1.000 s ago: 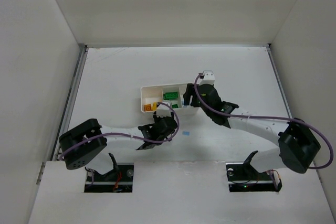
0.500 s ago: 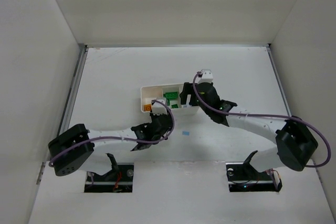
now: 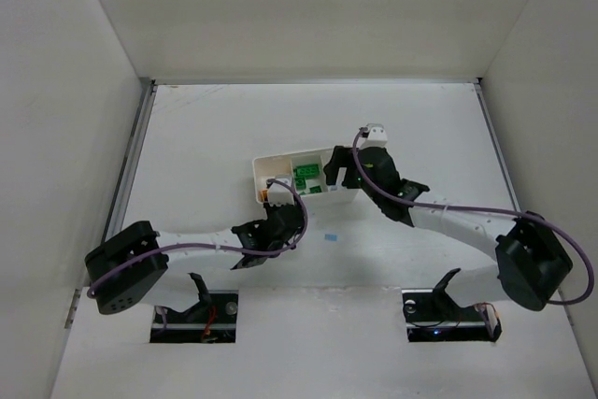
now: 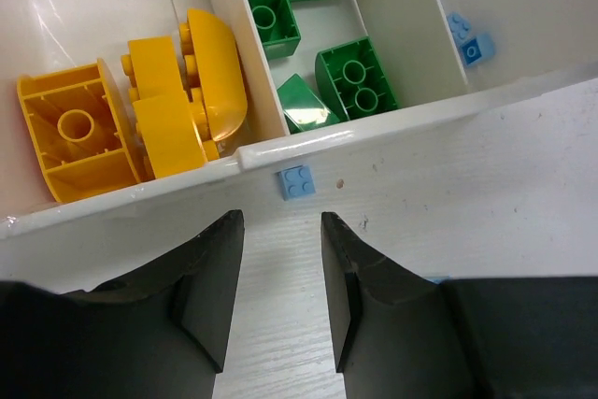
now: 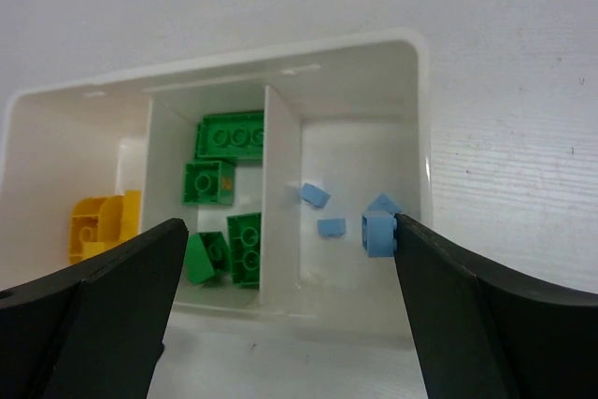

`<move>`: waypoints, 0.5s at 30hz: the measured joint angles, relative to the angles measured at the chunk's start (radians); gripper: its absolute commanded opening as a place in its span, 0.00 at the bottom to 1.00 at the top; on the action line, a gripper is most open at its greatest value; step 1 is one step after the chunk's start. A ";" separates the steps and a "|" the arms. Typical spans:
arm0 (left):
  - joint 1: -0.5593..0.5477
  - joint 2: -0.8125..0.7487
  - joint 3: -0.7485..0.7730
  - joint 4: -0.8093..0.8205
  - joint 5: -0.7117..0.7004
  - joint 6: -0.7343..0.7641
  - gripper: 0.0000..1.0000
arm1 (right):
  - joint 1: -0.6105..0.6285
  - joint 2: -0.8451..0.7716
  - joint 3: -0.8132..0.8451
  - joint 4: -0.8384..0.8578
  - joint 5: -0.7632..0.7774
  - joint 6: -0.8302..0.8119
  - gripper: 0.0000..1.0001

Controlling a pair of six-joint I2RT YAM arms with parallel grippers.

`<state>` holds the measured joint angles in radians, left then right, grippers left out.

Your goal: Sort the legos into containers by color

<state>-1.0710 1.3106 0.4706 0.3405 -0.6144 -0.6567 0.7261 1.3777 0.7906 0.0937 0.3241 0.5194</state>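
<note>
The white tray (image 3: 259,170) holds yellow-orange legos (image 4: 173,109) in its left container, green ones (image 4: 355,77) in the middle and light blue ones (image 5: 331,227) in the right. My right gripper (image 5: 291,231) hangs open over the tray's right end (image 3: 334,173). A light blue brick (image 5: 378,234) touches its right fingertip above the blue container. My left gripper (image 4: 280,221) is open just short of the tray's near wall (image 4: 392,128), nothing between its fingers. A tiny blue brick (image 4: 296,182) lies on the table against that wall, just ahead of the fingertips.
Another small blue brick (image 3: 328,237) lies on the table to the right of the left gripper (image 3: 271,223). White walls enclose the table on the left, back and right. Both arm bases sit at the near edge.
The right gripper's jaws have spread wide over the blue container. The left gripper has risen slightly by the tray's near wall. The tray has shifted slightly to the right.
</note>
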 measured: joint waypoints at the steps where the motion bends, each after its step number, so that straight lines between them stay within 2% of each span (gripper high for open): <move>1: 0.001 0.000 0.000 0.000 0.000 0.000 0.36 | 0.002 -0.013 -0.002 0.010 0.001 0.001 0.97; 4: 0.006 0.000 0.000 0.000 0.000 0.000 0.36 | 0.001 0.002 -0.005 0.050 -0.013 0.006 0.95; 7: 0.013 0.000 0.000 0.000 0.000 0.001 0.36 | 0.000 0.024 -0.011 0.039 -0.032 0.008 0.98; 12: 0.037 -0.002 0.000 0.001 0.002 0.007 0.36 | 0.002 -0.031 -0.039 0.053 -0.032 0.020 0.97; 15: 0.064 -0.003 0.000 0.005 0.005 0.020 0.36 | 0.008 -0.011 -0.040 0.050 -0.032 0.027 0.98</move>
<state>-1.0073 1.3071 0.4706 0.3458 -0.6098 -0.6369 0.7341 1.3666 0.7506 0.1432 0.2916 0.5468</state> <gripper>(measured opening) 0.359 0.972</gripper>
